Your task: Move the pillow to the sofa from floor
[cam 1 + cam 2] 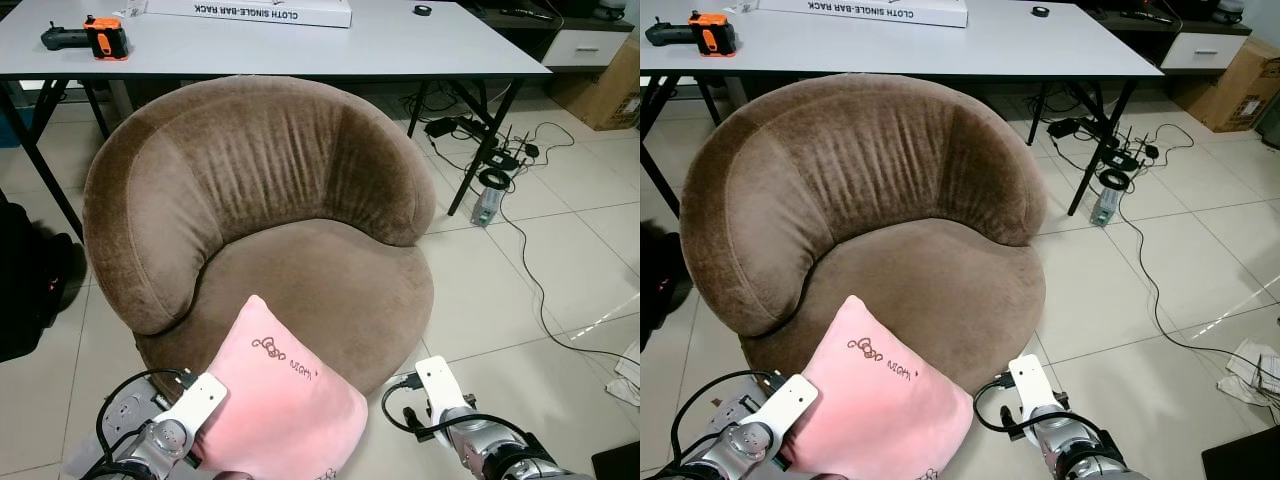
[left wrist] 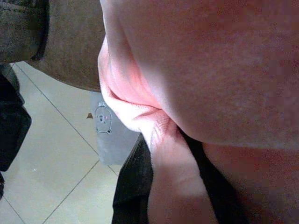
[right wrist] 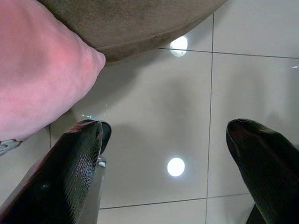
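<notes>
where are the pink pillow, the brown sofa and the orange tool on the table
pink pillow (image 1: 275, 400), left eye view, middle of its face
brown sofa (image 1: 300, 275), left eye view, seat cushion
orange tool (image 1: 105, 37), left eye view, its body

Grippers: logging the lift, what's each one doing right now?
Left gripper: shut on the pillow, pinching a fold.
Right gripper: open, holding nothing, beside the pillow above the floor.
</notes>
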Robot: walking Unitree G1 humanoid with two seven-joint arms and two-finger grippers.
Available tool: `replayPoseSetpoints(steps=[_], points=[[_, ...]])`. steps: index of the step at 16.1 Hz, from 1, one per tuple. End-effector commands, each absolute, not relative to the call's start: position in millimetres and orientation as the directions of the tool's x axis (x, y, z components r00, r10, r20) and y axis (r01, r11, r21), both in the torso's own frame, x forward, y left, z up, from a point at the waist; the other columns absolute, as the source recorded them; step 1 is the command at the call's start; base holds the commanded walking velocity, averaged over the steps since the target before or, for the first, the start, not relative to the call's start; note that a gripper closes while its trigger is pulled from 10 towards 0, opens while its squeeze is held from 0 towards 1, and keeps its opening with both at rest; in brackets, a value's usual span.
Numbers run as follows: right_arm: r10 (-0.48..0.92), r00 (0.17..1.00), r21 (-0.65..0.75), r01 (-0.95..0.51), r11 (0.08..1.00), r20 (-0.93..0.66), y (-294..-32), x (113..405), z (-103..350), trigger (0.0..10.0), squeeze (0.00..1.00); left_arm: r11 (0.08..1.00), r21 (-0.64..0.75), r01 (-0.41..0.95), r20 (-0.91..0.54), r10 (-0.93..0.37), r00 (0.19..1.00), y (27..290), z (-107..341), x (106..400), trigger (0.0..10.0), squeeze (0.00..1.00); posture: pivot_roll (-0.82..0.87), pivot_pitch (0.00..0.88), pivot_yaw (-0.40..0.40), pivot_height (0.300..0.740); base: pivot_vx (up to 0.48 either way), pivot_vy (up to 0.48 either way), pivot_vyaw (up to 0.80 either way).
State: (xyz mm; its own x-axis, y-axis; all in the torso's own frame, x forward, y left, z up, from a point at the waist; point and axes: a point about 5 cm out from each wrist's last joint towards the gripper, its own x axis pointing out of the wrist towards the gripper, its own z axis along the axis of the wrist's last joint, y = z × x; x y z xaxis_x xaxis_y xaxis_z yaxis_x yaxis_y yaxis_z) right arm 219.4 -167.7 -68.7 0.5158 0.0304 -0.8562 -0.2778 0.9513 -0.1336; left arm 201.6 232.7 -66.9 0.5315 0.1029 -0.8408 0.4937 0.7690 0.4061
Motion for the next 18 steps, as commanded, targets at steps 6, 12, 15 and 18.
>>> replayPoseSetpoints(steps=[6,12,15,18], points=[[0.047,0.587,-0.12,-0.242,0.963,-0.808,-171,223,-66,10.0,0.36,0.887,0.329,0.325,-0.762,0.046,0.647,219,-44,243,10.0,0.0,0.01,0.052,-0.093,0.74,0.0,0.0,0.0],[0.262,0.901,-0.002,-0.28,0.96,-0.347,-130,308,22,10.0,0.34,0.976,0.065,0.206,-0.292,-0.179,0.94,169,70,352,10.0,0.0,0.0,0.072,-0.104,0.74,0.0,0.0,0.0],[0.273,0.937,0.018,-0.276,0.961,-0.217,-141,325,61,10.0,0.31,0.961,-0.023,0.276,-0.145,-0.277,0.95,155,111,366,10.0,0.0,-0.01,0.064,-0.114,0.74,0.0,0.0,0.0],[0.294,0.928,0.016,-0.298,0.954,-0.231,-154,296,64,10.0,0.3,0.951,-0.012,0.31,-0.14,-0.309,0.941,159,108,337,10.0,0.0,-0.02,0.064,-0.116,0.74,0.0,0.0,0.0]])
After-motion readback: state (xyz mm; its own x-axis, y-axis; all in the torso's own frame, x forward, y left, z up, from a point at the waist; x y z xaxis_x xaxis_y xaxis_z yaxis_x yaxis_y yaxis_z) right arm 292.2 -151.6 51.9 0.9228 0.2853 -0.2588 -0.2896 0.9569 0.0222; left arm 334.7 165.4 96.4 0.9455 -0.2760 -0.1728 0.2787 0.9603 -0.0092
